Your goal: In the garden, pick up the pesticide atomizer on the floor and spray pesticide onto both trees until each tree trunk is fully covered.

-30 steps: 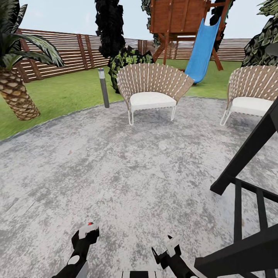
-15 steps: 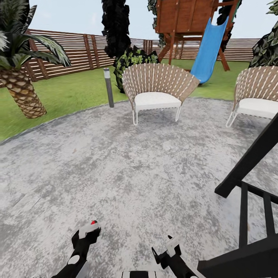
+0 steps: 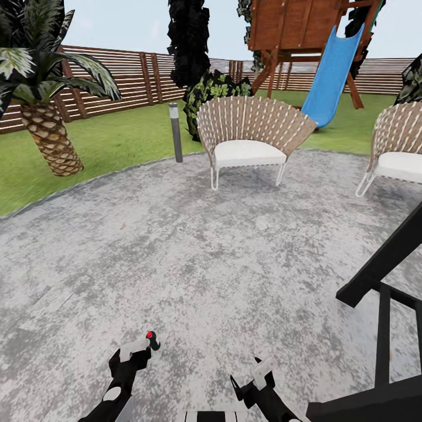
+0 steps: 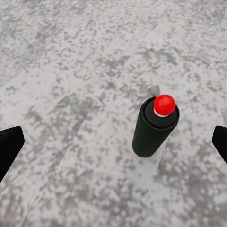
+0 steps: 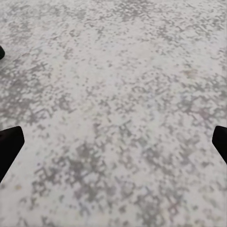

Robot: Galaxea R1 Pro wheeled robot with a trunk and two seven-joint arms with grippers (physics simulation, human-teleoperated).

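Our left gripper [image 4: 113,144] hangs with its fingers spread wide over the floor [image 3: 193,252], and the pesticide atomizer [image 4: 154,127] stands upright on the paving between them, untouched — in the head view its red top [image 3: 150,335] peeks out at about 1 o'clock from that gripper. Our right gripper [image 5: 113,142] is spread wide too, over bare paving — at 12 o'clock across the floor sits a wicker chair [image 3: 249,138].

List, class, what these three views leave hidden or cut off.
- Pesticide atomizer: head view, body partly hidden behind left gripper; the red top and a bit of the body show.
- Playset: head view, top cropped by the edge.
- Right-hand chair: head view, cropped by the edge.
- Left gripper fingers: left wrist view, just tips show.
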